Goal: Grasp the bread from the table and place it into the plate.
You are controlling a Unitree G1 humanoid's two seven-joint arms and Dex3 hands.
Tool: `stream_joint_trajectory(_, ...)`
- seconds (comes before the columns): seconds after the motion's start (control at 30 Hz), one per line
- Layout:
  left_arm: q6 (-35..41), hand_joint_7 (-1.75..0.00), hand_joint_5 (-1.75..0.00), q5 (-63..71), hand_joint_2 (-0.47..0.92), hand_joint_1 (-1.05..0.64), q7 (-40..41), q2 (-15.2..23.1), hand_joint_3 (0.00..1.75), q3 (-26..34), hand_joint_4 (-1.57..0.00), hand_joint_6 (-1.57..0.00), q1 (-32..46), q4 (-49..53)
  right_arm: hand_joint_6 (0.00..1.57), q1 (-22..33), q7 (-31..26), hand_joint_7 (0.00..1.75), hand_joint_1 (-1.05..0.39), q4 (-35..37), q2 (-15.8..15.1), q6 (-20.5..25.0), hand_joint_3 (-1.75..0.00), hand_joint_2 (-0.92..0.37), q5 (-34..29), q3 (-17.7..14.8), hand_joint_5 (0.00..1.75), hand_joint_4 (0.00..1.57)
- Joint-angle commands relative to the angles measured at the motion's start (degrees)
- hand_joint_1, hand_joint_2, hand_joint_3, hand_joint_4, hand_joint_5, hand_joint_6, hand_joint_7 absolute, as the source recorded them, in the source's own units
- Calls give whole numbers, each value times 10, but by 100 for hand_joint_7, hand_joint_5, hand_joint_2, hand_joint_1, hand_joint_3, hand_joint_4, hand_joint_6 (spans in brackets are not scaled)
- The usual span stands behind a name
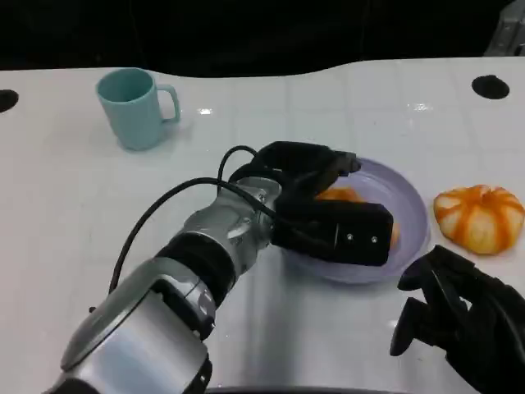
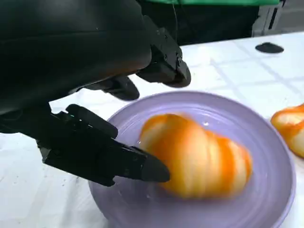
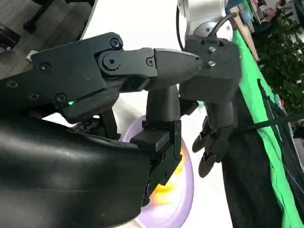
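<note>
An orange-striped bread (image 2: 199, 159) lies inside the purple plate (image 2: 266, 190), near its middle. My left hand (image 1: 328, 205) hangs over the plate (image 1: 410, 213) with its fingers spread. One fingertip (image 2: 152, 171) is right beside the bread's edge, and the other fingers (image 2: 166, 71) are lifted clear above it. In the head view the hand covers most of that bread (image 1: 340, 195). My right hand (image 1: 459, 324) stays low at the table's near right edge, holding nothing, fingers apart. In the right wrist view the left hand (image 3: 213, 118) is above the plate (image 3: 185, 199).
A second orange-striped bread (image 1: 480, 217) sits on the white table just right of the plate. A teal mug (image 1: 135, 107) stands at the far left. Black round holes (image 1: 490, 86) mark the table's far corners. A green cloth (image 3: 266, 133) hangs past the table.
</note>
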Motion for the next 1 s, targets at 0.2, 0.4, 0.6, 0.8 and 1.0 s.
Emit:
stream_joint_trajectory(0.2, -6, -2, -14, -29, 92, -82, -70, 20, 37, 26, -12, -25, -18, -13, 49, -4, 6, 164, -44, 7, -7, -7, -39, -92, 3, -9, 175, 66)
stream_joint_trajectory(0.4, -31, -3, -16, -91, 92, -78, -128, 42, 36, 77, -16, -28, -4, -53, 50, -5, 7, 163, -44, 10, -9, -8, -39, -92, 2, -9, 175, 66)
stream_joint_trajectory(0.6, -15, -3, -18, -163, 92, -76, -196, 59, 34, 131, -20, -30, 23, -118, 50, -6, 3, 163, -44, 9, -8, -2, -40, -92, 6, -12, 175, 66)
stream_joint_trajectory(0.8, 19, -4, -21, -257, 92, -74, -267, 67, 35, 196, -23, -31, 74, -195, 50, -7, 3, 163, -44, 9, -9, -2, -40, -92, 4, -12, 175, 66)
stream_joint_trajectory(1.0, 37, -5, -27, -303, 92, -72, -289, 72, 37, 222, -31, -37, 115, -249, 49, -7, -1, 162, -44, 7, -9, 2, -39, -92, 3, -12, 175, 65)
